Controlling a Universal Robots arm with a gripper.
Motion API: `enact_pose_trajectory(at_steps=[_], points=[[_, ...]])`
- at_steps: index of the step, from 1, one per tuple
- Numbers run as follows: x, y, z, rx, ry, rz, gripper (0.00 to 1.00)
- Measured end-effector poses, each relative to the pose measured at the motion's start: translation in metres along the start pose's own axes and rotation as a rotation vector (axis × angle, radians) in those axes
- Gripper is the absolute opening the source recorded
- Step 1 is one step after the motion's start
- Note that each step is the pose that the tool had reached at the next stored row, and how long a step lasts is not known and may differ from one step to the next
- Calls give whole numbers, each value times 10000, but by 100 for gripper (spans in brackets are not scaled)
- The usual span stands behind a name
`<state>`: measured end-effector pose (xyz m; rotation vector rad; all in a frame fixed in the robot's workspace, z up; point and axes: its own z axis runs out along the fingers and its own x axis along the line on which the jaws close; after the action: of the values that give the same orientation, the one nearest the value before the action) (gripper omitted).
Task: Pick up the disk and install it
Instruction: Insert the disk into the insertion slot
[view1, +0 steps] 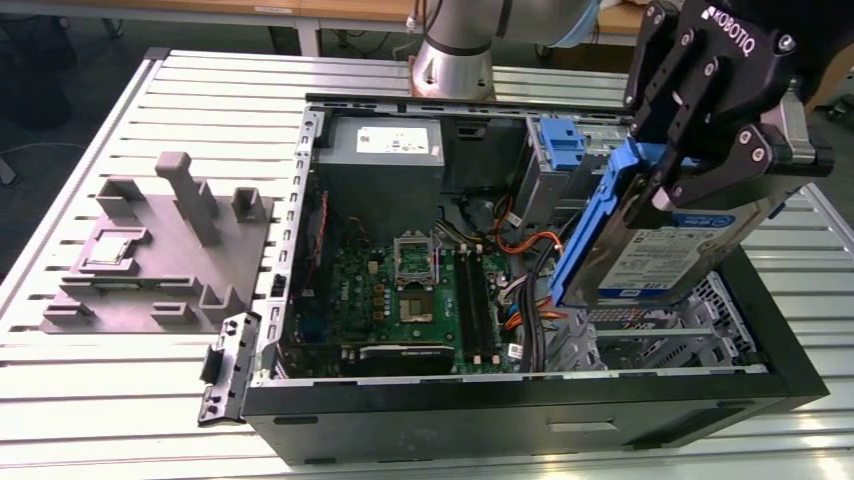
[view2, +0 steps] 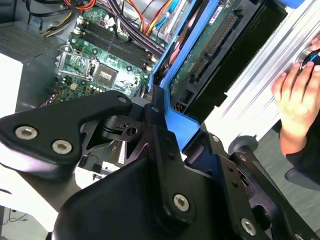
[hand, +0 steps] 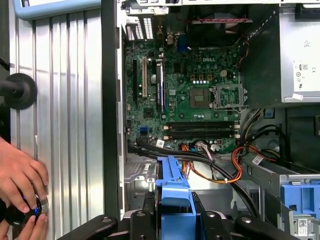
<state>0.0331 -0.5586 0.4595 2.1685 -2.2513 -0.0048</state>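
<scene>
While gripper (view1: 711, 172) clamped disk (view1: 667, 255) by its blue bracket (view1: 583, 235), disk hung tilted at right of exterior view, over drive cage (view1: 654, 340) in open computer case (view1: 507, 395). Step judged: carrying to bay, install not yet done. Seating called for squaring bracket to cage, clear of orange cables (view1: 527, 245).

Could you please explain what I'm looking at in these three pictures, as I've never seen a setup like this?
This is a robot arm ending in a black two-fingered pincer. The exterior view comes from a camera standing off the arm; both wrist views come from cameras riding on the arm, looking past the pincer. On the slatted silver metal table lie an open black computer case, its green circuit board exposed, and a grey moulded plastic fixture. The pincer is shut on a flat silver-grey metal disk edged in blue plastic, held tilted above the case at the exterior view's right. A person's hand rests at the table's edge.
</scene>
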Motion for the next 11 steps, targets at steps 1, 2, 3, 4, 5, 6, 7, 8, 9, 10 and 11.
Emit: enact_pose_trajectory(at_steps=[1,2,3,4,5,6,7,8,9,10,11], points=[[0,-1,1,0,0,1,36],[0,-7,2,0,-1,1,36],[0,-11,2,0,-1,0,36],[0,-11,2,0,-2,0,36],[0,-11,2,0,-1,0,36],[0,-11,3,0,-1,0,36],[0,-12,3,0,-2,0,36],[0,-15,3,0,-1,1,36],[0,-18,3,0,-1,1,36],[0,-18,3,0,-1,1,36],[0,-18,3,0,-2,0,36]])
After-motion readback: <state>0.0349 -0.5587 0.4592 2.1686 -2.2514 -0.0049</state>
